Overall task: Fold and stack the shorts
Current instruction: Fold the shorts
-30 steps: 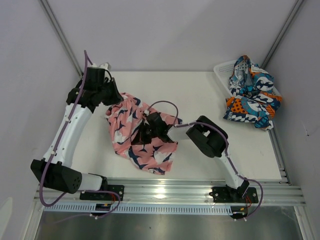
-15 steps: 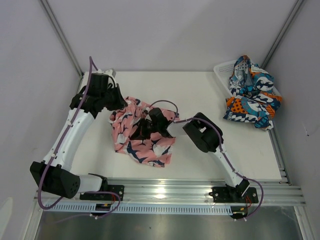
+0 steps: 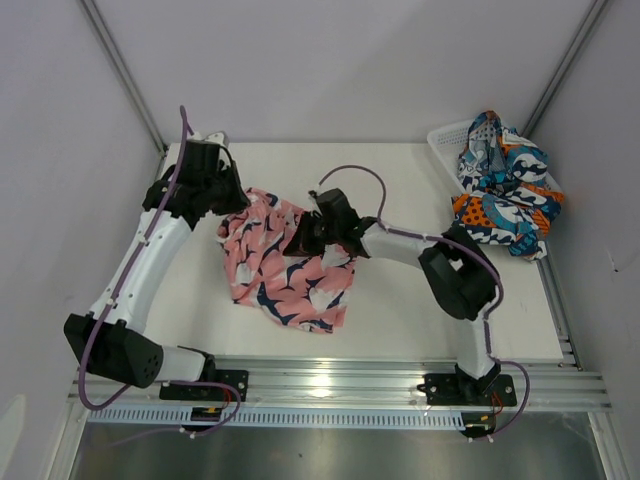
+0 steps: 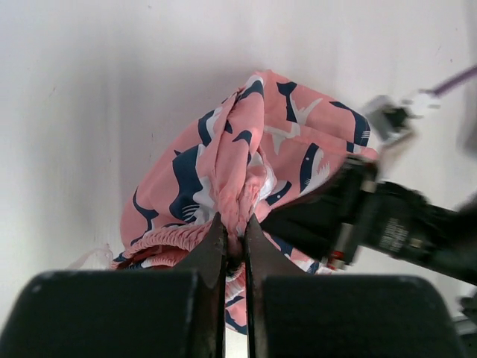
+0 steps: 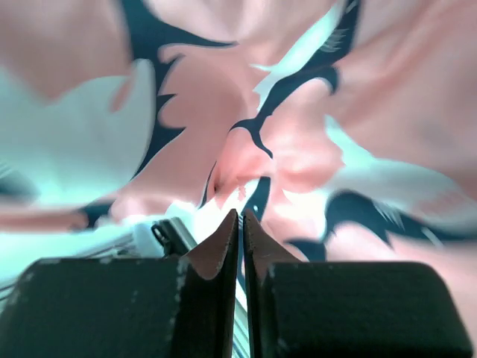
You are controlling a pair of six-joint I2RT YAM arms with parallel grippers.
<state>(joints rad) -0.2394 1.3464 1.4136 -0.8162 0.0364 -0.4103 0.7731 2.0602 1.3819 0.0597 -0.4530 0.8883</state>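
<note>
Left gripper (image 4: 231, 242) pinches and right gripper (image 3: 306, 236) hovers, shut and empty, over the pink shorts (image 3: 285, 272), bunched centre-left in the overhead view: one hold at its upper-left edge, cloth trailing toward the bottom. Patterned shorts (image 3: 505, 190) sit heaped over the basket (image 3: 445, 138), upper right.

Read the table (image 3: 400, 190) as your dial (twelve at the far wall, the arm bases at six). The loose shorts (image 3: 285, 265) lie on it left of centre, toward nine o'clock. At their eleven o'clock edge the left gripper (image 3: 232, 200) is clamped on a fold. Over them the right gripper (image 3: 300, 238) hovers shut, holding no cloth, near the other gripper but apart from it. Out at two o'clock, in the far right corner, sits the basket (image 3: 445, 140). The other shorts (image 3: 505, 190) are heaped in it and spill over its near rim.
</note>
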